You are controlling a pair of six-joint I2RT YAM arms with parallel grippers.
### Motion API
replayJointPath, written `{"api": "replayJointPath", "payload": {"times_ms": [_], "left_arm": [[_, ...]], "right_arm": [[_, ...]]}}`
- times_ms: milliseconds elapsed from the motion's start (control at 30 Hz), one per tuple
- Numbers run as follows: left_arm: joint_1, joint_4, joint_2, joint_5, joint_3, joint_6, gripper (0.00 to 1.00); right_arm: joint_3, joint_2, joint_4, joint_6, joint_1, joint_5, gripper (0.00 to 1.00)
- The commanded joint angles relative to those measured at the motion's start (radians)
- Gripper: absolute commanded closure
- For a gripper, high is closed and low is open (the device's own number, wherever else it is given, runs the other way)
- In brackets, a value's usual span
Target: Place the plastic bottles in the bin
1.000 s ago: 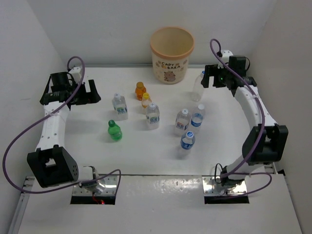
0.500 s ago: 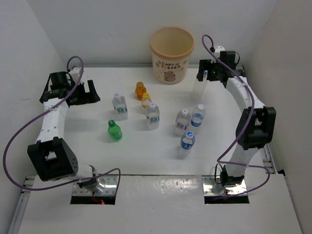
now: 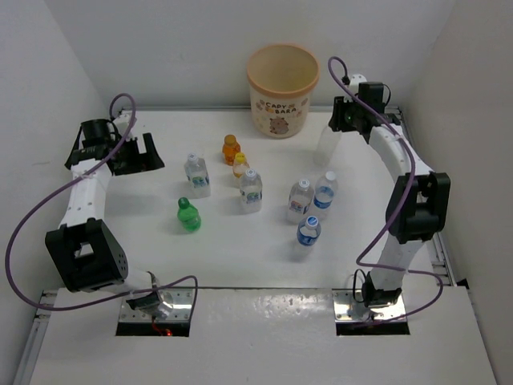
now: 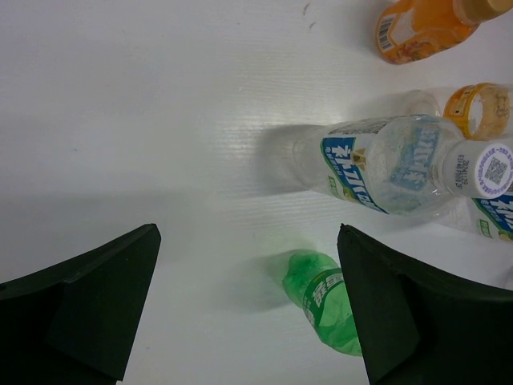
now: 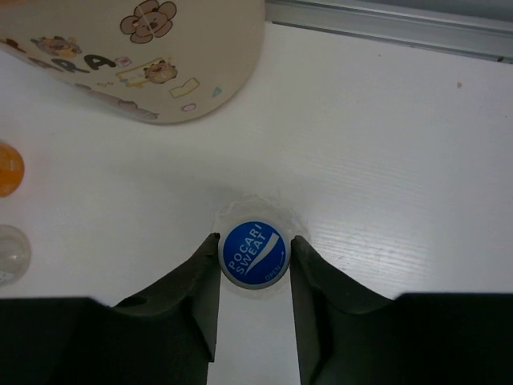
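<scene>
Nine plastic bottles [image 3: 251, 191] show from the top camera. All stand on the table [image 3: 240, 265], and none is yet in the bin [image 3: 281, 112] at the far edge. Eight cluster mid-table. The ninth, a Pocari Sweat bottle [image 3: 328, 144], stands just right of the bin, under the right hand [image 3: 340, 122]. The left hand [image 3: 146, 152] hangs toward the table's left side, apart from the cluster. From this height we cannot read either hand's grip, and part of the bin's floor is hidden behind its wall.

Through the left wrist camera, the left hand [image 4: 248, 241] is spread wide and holds nothing. A green bottle [image 4: 322, 301] shows in the gap, partly covered by one of the fingers [image 4: 401, 313]. A clear labelled bottle [image 4: 385, 164] stands beyond it, and an orange bottle [image 4: 417, 28] is cut off by the frame's top.

Through the right wrist camera, the right hand [image 5: 255, 241] is clenched on the Pocari Sweat bottle, its fingers [image 5: 196, 289] pressed against either side of the blue cap [image 5: 254, 255]. The bin's printed wall [image 5: 160, 48] is near, up and to the left. The bottle's clear body shows around its cap.

We judge these bottles light, thin-walled and smooth: easy to tip, and apt to buckle or slip if squeezed at the belly. The cap and neck are the stiff part, so that is the place to hold. We cannot tell whether any holds liquid.
</scene>
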Motion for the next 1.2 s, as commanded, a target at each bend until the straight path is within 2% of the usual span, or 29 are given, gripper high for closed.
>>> {"api": "replayJointPath", "payload": {"times_ms": [0,33,133,333,433,467,633,733,900,1133,1167], "left_arm": [[0.018,0.016,-0.003,0.036,0.008,0.014,0.00],[0.027,0.016,-0.003,0.036,0.008,0.014,0.00],[0.027,0.016,-0.012,0.036,-0.002,0.023,0.00],[0.047,0.016,-0.021,0.045,-0.011,0.043,0.00],[0.047,0.016,-0.021,0.065,-0.011,0.068,0.00],[0.058,0.016,-0.021,0.098,-0.011,0.079,0.00],[0.079,0.016,-0.041,0.230,-0.020,0.144,0.00],[0.079,0.016,-0.050,0.269,-0.020,0.164,0.00],[0.101,0.016,-0.073,0.341,-0.020,0.218,0.02],[0.121,0.016,-0.200,0.456,-0.074,0.370,0.04],[0.121,0.016,-0.217,0.477,-0.084,0.388,0.04]], "right_arm": [[0.040,-0.042,0.047,-0.028,0.019,-0.022,0.68],[0.039,-0.047,0.052,-0.031,0.019,-0.024,0.79],[0.026,-0.073,0.061,-0.060,0.031,-0.019,1.00],[0.057,-0.161,0.036,-0.094,0.041,-0.031,1.00],[0.150,-0.194,0.021,-0.073,0.042,-0.036,1.00],[0.239,-0.194,-0.005,-0.062,0.042,-0.053,1.00],[0.420,-0.196,0.019,0.012,0.061,-0.106,1.00],[0.476,-0.168,0.140,0.044,0.087,-0.099,1.00],[0.583,-0.009,0.245,0.010,0.153,-0.027,1.00],[0.533,0.139,0.389,-0.052,0.193,0.044,1.00],[0.534,0.148,0.395,-0.052,0.194,0.052,0.96]]}}
